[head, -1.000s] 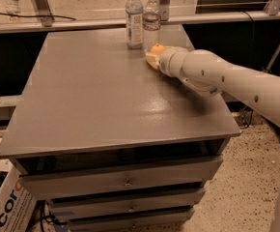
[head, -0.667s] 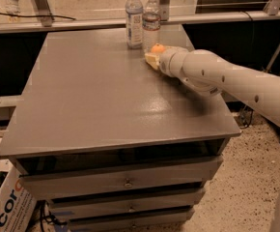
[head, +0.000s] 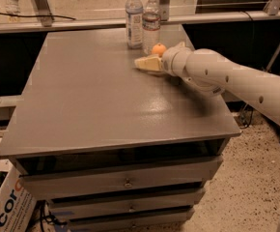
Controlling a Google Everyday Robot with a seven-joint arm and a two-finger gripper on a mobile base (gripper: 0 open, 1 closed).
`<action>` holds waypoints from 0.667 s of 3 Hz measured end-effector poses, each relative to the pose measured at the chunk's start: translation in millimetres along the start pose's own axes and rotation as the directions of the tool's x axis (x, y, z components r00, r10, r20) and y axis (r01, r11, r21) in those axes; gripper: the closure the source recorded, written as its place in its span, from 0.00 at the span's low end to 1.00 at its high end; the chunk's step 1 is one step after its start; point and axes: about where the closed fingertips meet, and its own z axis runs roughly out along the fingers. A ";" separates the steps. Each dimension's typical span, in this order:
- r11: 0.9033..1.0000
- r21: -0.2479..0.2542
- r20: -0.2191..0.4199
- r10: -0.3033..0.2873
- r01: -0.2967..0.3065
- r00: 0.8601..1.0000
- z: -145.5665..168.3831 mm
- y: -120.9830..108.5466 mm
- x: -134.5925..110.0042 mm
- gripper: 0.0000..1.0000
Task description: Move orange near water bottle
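Observation:
The orange (head: 159,49) is small and round. It sits on the grey table top (head: 96,95) just right of and in front of two clear water bottles (head: 134,18) (head: 151,19) at the far edge. My gripper (head: 155,56) is at the orange, at the end of the white arm (head: 227,76) that comes in from the right. It is open: one tan finger (head: 147,64) lies low on the near left of the orange, and the other shows at its right. The orange rests between them on the table.
The table is a drawer cabinet with handles on its front (head: 127,182). A railing (head: 82,23) runs behind the table. A cardboard box (head: 7,207) stands on the floor at the lower left. The speckled floor lies to the right.
The fingers have spread apart around the orange, which now shows more fully on the table by the bottles. The arm has barely moved.

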 end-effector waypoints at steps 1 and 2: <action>0.999 -0.044 0.039 0.020 -0.018 0.999 -47.1 -10.2 -30.8 0.00; 0.998 -0.055 0.035 0.020 -0.018 0.999 -49.7 -8.8 -30.2 0.00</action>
